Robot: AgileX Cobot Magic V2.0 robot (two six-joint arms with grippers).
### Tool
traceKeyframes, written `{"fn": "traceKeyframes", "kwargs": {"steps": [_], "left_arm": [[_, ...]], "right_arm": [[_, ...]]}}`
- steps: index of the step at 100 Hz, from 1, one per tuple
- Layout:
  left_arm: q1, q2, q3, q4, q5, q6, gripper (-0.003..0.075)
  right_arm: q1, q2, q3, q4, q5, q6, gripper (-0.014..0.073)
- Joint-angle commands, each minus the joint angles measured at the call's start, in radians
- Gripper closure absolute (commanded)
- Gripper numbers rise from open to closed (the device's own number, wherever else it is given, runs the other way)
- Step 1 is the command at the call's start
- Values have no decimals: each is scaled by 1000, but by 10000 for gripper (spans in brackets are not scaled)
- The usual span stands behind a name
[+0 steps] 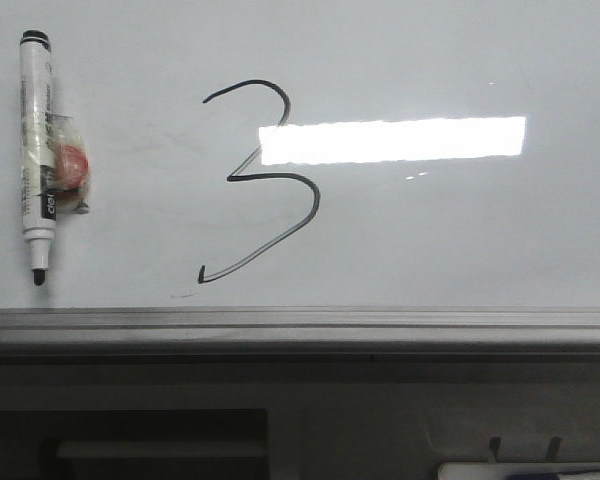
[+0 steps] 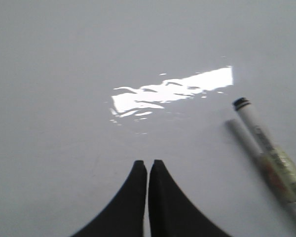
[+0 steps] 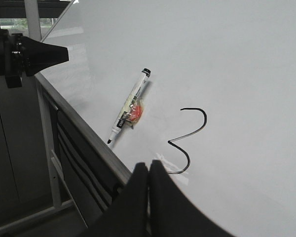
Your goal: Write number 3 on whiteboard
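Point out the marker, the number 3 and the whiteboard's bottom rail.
marker (image 1: 35, 140): front view, mid-barrel.
number 3 (image 1: 313, 195): front view, right side of its lower curve.
bottom rail (image 1: 380, 325): front view, its grey top face.

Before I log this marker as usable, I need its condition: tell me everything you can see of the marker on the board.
The marker is a slim white barrel with black printing, a black ring at its upper end and a bare dark tip pointing down, so it is uncapped. It sits upright against the whiteboard, left of the number 3, its tip above the bottom rail. A reddish blob under clear tape clings to its right side. Neither hand touches it.
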State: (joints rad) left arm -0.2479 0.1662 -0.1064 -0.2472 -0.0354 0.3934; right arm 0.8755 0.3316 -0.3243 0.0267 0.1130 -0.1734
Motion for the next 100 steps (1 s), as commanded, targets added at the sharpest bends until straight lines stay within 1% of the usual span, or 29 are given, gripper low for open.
{"fn": "traceKeyframes", "kwargs": {"steps": [1, 7, 8, 16, 28, 44, 52, 88, 100], "left_arm": [[77, -19, 9, 91, -98, -147, 741], [134, -39, 42, 184, -132, -258, 741], [146, -45, 49, 207, -138, -298, 741], [198, -80, 81, 284, -147, -378, 741], [255, -121, 119, 291, -140, -378, 741], [296, -186, 117, 285, 22, -378, 741], [313, -196, 117, 283, 71, -378, 741], [291, -197, 119, 283, 317, -378, 741], [291, -197, 119, 292, 315, -378, 741]], "right_arm": [[-4, 2, -26, 1, -87, 1, 635], [-4, 2, -26, 1, -87, 1, 635], [-4, 2, -26, 1, -87, 1, 635], [-4, 2, -26, 1, -87, 1, 635], [-4, 2, -26, 1, -87, 1, 635], [-4, 2, -26, 1, -87, 1, 635], [-4, 2, -26, 1, -87, 1, 635], [-4, 2, -26, 1, -87, 1, 635], [-4, 2, -26, 1, -87, 1, 635]]}}
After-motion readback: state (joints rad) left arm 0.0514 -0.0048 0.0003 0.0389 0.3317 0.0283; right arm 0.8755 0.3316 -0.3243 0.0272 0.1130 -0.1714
